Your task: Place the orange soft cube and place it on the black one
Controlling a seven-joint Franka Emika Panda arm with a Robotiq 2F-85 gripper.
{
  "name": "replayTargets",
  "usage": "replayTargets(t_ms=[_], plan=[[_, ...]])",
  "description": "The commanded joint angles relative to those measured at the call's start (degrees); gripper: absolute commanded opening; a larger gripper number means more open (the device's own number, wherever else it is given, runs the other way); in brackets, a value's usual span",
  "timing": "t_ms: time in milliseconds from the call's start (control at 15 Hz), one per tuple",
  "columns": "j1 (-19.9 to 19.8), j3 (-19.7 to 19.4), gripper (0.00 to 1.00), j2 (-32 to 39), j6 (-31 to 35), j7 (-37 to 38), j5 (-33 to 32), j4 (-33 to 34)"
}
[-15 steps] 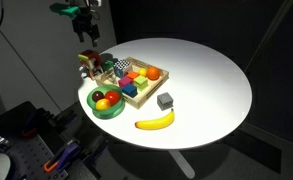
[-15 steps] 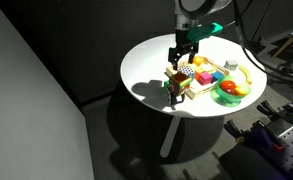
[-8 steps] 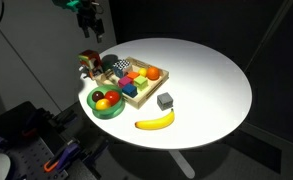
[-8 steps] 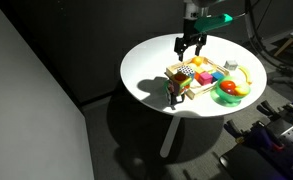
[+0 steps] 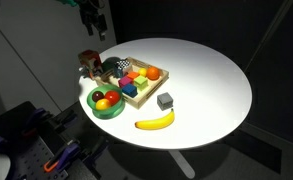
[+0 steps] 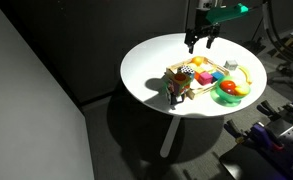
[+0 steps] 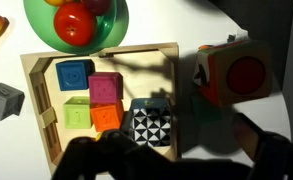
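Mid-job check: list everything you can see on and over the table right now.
Table: one, white, round.
Tray: one, wooden, on the table.
Blocks in tray, one each: blue, pink, green, orange cube, black-and-white checked; more towards its far end.
Bowl: one, green, beside tray, fruit inside.
Banana: one, yellow, near table edge.
Grey cube: one, between tray and banana.
Toy cube: one, red disc on its face, beside tray.
Gripper: one, dark, open, empty, raised over the table's edge.

Orange soft cube point(image 7: 108, 117) in tray point(image 7: 96, 52), just beside black one point(image 7: 151, 126)
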Motion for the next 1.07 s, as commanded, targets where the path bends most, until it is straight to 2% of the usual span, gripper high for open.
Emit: replayTargets(t_ms=[0,467,800,1000], plan=[[-1.1,-0.4,1.00,-4.4,-2.2,1.8,-2.5,-3.1],[-3.0,-0.4,1.00,-10.4,-8.0,0.7,-4.3,-6.5],[-4.0,-0.3,1.00,-15.2,-13.6,-0.1,-3.6,-8.8],[-4.6,-0.4,1.00,-18.8,-14.6,-1.9,-3.0,-10.8]])
